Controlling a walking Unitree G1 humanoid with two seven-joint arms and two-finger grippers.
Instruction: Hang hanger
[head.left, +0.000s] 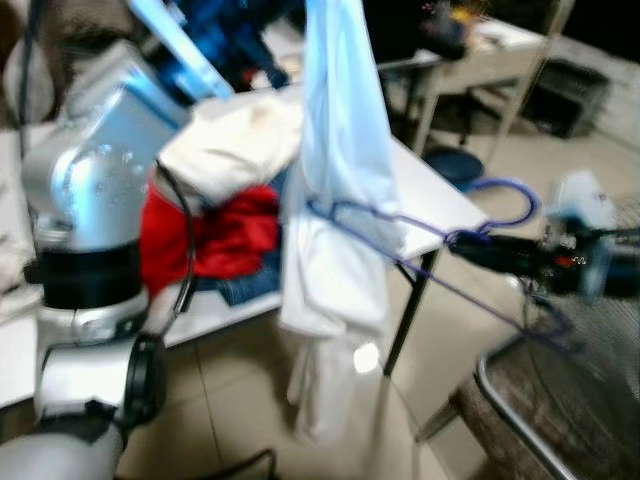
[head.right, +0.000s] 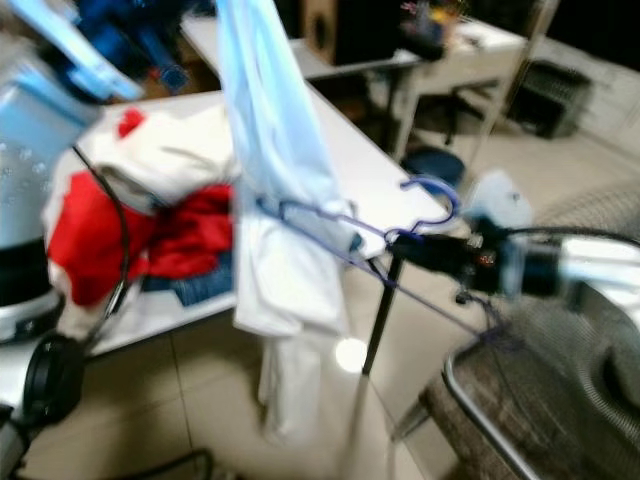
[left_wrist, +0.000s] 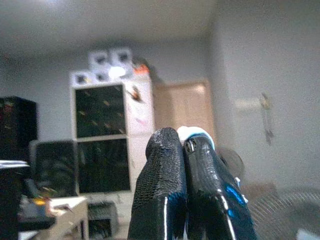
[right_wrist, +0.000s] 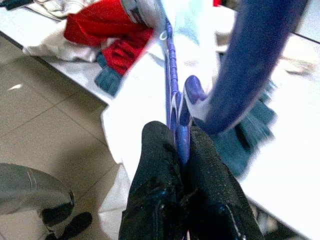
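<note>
The right gripper (right_wrist: 182, 145) had its fingers pinched on the neck of the blue hanger (head.right: 330, 232), holding it out over the floor just off the corner of the white tabletop (head.right: 350, 165). A pale blue garment (head.right: 270, 140) hung from the raised left gripper, with the hanger's far end against it. The left gripper (left_wrist: 184, 150) was raised high, fingers pressed together on a bit of pale cloth.

Red garment (head.left: 215, 235) heaped on white table (head.left: 425, 190)

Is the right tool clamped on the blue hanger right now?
Yes, in the right wrist view the right tool has its two black fingers pressed shut against the neck of the blue hanger.
</note>
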